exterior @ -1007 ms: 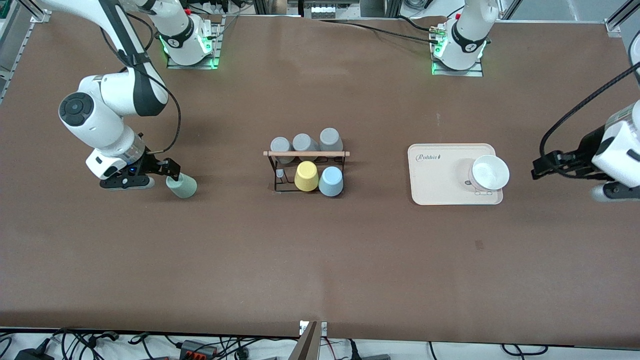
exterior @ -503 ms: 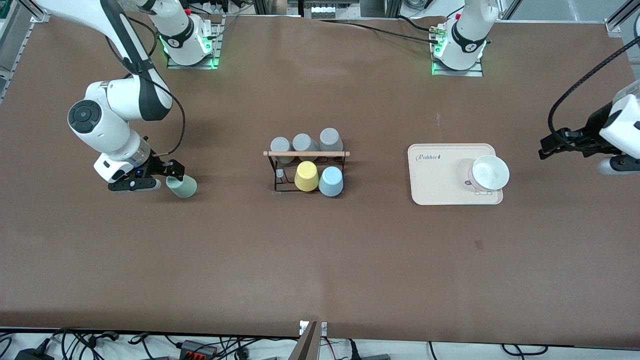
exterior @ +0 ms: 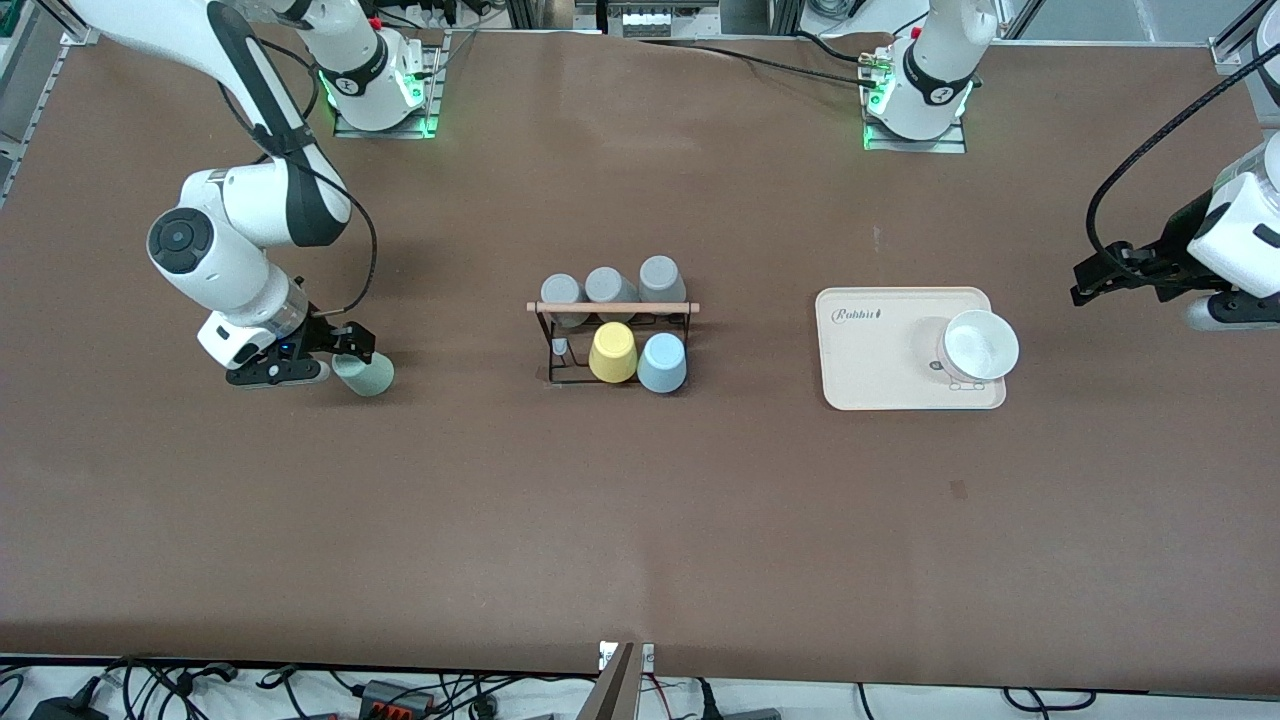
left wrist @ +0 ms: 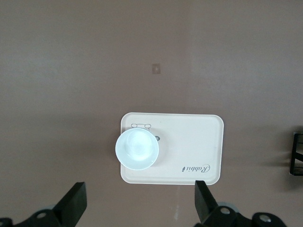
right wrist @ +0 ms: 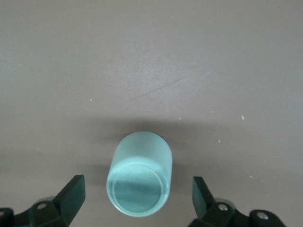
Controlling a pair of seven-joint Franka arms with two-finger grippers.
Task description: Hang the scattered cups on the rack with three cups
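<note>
While your right gripper [right wrist: 137, 201] straddles the lying green cup [right wrist: 139, 172], fingers spread, its base faces the wrist.

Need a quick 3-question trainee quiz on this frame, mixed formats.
1. True or false: the right gripper has its jaws open at the green cup.
2. Which cup sits on the rack beside the yellow cup? A) blue cup B) white C) red
3. Fill in: the white bowl sits on the cream ____.

Key: 1 true; 2 A; 3 tray.
</note>
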